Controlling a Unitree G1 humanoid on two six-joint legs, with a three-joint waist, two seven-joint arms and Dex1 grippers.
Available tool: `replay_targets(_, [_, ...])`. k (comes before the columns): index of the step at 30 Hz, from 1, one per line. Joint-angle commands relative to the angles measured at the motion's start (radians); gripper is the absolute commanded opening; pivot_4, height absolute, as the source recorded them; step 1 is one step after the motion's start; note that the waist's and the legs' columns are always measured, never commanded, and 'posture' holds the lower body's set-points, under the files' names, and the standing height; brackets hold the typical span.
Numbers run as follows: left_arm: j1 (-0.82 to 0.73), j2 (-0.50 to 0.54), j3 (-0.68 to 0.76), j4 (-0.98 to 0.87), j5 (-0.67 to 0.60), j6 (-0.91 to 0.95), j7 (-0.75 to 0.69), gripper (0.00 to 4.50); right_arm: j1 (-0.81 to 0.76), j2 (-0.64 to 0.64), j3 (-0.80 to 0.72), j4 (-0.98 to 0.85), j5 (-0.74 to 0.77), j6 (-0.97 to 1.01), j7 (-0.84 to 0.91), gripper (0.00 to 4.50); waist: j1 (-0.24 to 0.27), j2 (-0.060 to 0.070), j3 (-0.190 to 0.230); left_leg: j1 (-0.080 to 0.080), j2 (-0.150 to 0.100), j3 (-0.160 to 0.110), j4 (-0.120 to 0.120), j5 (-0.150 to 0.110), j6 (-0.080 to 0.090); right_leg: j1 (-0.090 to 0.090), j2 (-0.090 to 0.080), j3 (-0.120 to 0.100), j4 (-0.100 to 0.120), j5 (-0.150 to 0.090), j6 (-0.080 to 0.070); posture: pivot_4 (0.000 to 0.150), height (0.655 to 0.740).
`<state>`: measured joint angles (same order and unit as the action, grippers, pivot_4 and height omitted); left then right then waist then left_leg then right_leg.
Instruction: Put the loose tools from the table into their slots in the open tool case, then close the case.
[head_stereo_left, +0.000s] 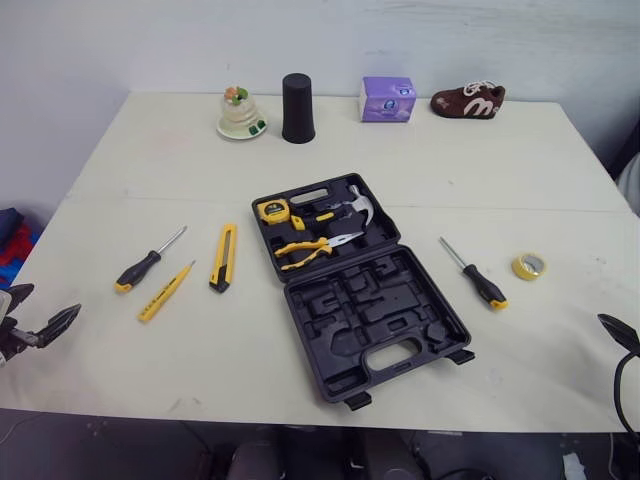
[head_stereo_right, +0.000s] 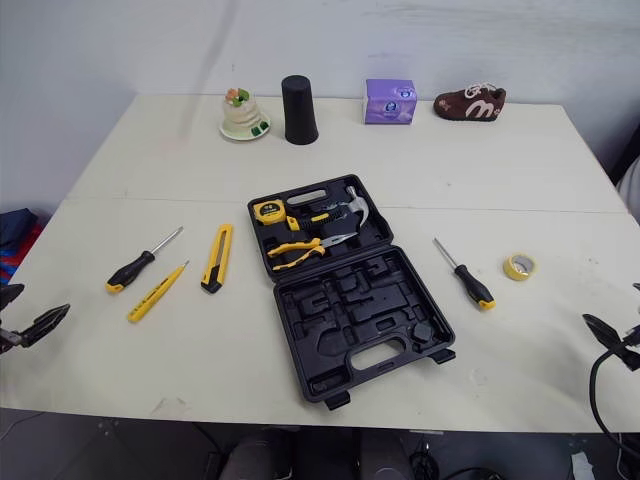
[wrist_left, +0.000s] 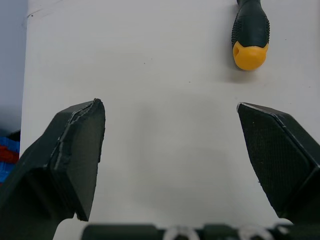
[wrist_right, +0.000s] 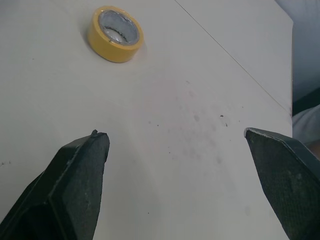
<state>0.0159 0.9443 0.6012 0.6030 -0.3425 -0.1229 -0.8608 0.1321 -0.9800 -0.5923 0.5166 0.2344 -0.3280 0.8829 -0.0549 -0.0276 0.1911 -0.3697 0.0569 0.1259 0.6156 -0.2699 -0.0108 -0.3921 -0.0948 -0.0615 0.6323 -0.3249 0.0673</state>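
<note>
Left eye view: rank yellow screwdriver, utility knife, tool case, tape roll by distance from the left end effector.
1. yellow screwdriver, left of the case
2. utility knife, just beyond it
3. tool case, in the middle
4. tape roll, far right

The case (head_stereo_left: 372, 330) lies open mid-table (head_stereo_left: 150, 180), its far half holding a tape measure (head_stereo_left: 272, 210), hammer (head_stereo_left: 352, 204) and pliers (head_stereo_left: 315, 247). Left of it lie a knife (head_stereo_left: 223, 257), a yellow driver (head_stereo_left: 166, 291) and a black driver (head_stereo_left: 148, 262). To its right lie a third driver (head_stereo_left: 475, 273) and a tape roll (head_stereo_left: 529, 266). The left gripper (head_stereo_left: 55, 298) hangs off the near left corner, fingers seemingly apart.
</note>
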Motion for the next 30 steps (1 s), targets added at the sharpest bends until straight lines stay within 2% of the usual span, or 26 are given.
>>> replay_targets(1, [0.032, 0.008, 0.021, -0.074, -0.031, 0.023, -0.035, 4.40, -0.022, -0.008, 0.006, -0.014, 0.020, -0.004, 0.014, 4.50, 0.000, 0.000, 0.000, 0.000, 0.000, 0.000, 0.000, 0.000, 0.000, 0.000, 0.000, 0.000, 0.000, 0.000, 0.000, 0.150, 0.7400])
replay_targets(4, [0.052, 0.011, 0.020, -0.183, -0.081, 0.097, -0.091, 4.40, -0.052, 0.006, 0.043, -0.071, 0.050, 0.039, 0.055, 4.50, -0.004, -0.001, 0.000, 0.000, 0.000, 0.000, 0.000, 0.000, 0.000, 0.000, 0.000, 0.000, 0.000, 0.000, 0.000, 0.150, 0.7400])
replay_targets(7, [0.090, 0.001, -0.007, -0.355, -0.112, 0.183, -0.122, 4.40, -0.074, 0.025, 0.097, -0.248, 0.138, 0.187, 0.100, 4.50, -0.003, -0.001, -0.001, 0.000, 0.000, 0.000, 0.001, 0.000, 0.000, 0.000, 0.000, 0.001, 0.002, 0.000, 0.000, 0.150, 0.7400])
replay_targets(12, [0.093, -0.043, -0.093, -0.650, -0.159, 0.340, -0.075, 4.40, -0.151, 0.044, 0.220, -0.528, 0.212, 0.419, 0.087, 4.50, 0.000, 0.000, -0.001, 0.000, 0.001, -0.001, 0.003, 0.001, 0.000, -0.001, 0.000, 0.002, 0.005, 0.000, -0.001, 0.150, 0.7400])
replay_targets(15, [0.058, -0.085, -0.196, -0.784, -0.122, 0.404, -0.005, 4.50, -0.256, 0.068, 0.344, -0.647, 0.179, 0.548, 0.021, 3.66, 0.002, 0.000, -0.001, -0.001, 0.001, -0.001, 0.005, 0.000, 0.001, 0.000, 0.000, 0.002, 0.006, 0.000, -0.001, 0.150, 0.7400])
replay_targets(16, [0.035, -0.105, -0.232, -0.803, -0.086, 0.395, 0.027, 4.50, -0.290, 0.083, 0.389, -0.666, 0.150, 0.584, -0.009, 3.10, 0.002, -0.001, -0.001, -0.002, 0.001, -0.001, 0.006, 0.000, 0.001, 0.000, 0.000, 0.002, 0.006, 0.000, -0.001, 0.150, 0.7400])
replay_targets(18, [-0.015, -0.149, -0.284, -0.855, -0.078, 0.442, 0.095, 3.97, -0.350, 0.113, 0.479, -0.717, 0.091, 0.655, -0.063, 2.01, 0.006, 0.000, -0.001, -0.002, 0.001, -0.002, 0.007, 0.000, 0.001, -0.001, 0.000, 0.001, 0.006, 0.000, -0.001, 0.150, 0.7400])
replay_targets(19, [-0.047, -0.184, -0.318, -0.892, -0.087, 0.495, 0.143, 3.71, -0.396, 0.139, 0.529, -0.732, 0.051, 0.678, -0.098, 1.61, 0.009, 0.000, -0.001, -0.003, 0.001, -0.002, 0.007, 0.000, 0.001, -0.002, 0.001, 0.001, 0.006, 0.000, -0.001, 0.150, 0.7400])
replay_targets(21, [-0.080, -0.209, -0.406, -0.964, -0.076, 0.585, 0.180, 2.75, -0.487, 0.175, 0.614, -0.733, -0.025, 0.718, -0.144, 0.48, 0.011, 0.000, -0.001, -0.005, 0.001, -0.003, 0.010, 0.000, 0.000, -0.002, 0.001, 0.001, 0.007, 0.000, -0.001, 0.150, 0.7400])
replay_targets(22, [-0.090, -0.212, -0.437, -0.984, -0.061, 0.614, 0.192, 2.39, -0.518, 0.184, 0.643, -0.725, -0.061, 0.723, -0.157, 0.06, 0.011, 0.000, 0.000, -0.007, 0.002, -0.002, 0.014, 0.000, -0.001, -0.004, 0.001, 0.002, 0.009, 0.000, -0.001, 0.150, 0.7400])
replay_targets(25, [-0.127, -0.224, -0.485, -0.992, -0.051, 0.688, 0.223, 0.96, -0.609, 0.155, 0.774, -0.651, -0.256, 0.651, -0.167, 0.00, 0.014, 0.000, 0.000, -0.008, 0.001, 0.000, 0.016, 0.000, -0.001, -0.005, 0.001, 0.004, 0.010, 0.000, 0.000, 0.150, 0.7400])
replay_targets(27, [-0.147, -0.232, -0.517, -0.993, -0.051, 0.742, 0.239, 0.06, -0.662, 0.163, 0.821, -0.605, -0.312, 0.643, -0.159, 0.00, 0.021, 0.000, 0.000, -0.008, 0.001, 0.000, 0.016, 0.000, -0.001, -0.005, 0.001, 0.003, 0.010, 0.000, 0.000, 0.150, 0.7400])
replay_targets(30, [-0.167, -0.234, -0.589, -1.007, -0.017, 0.784, 0.249, 0.02, -0.732, 0.183, 0.850, -0.524, -0.356, 0.648, -0.151, 0.00, 0.024, 0.000, 0.000, -0.008, 0.001, 0.000, 0.017, 0.000, -0.001, -0.006, 0.002, 0.004, 0.010, 0.000, 0.000, 0.150, 0.7400])
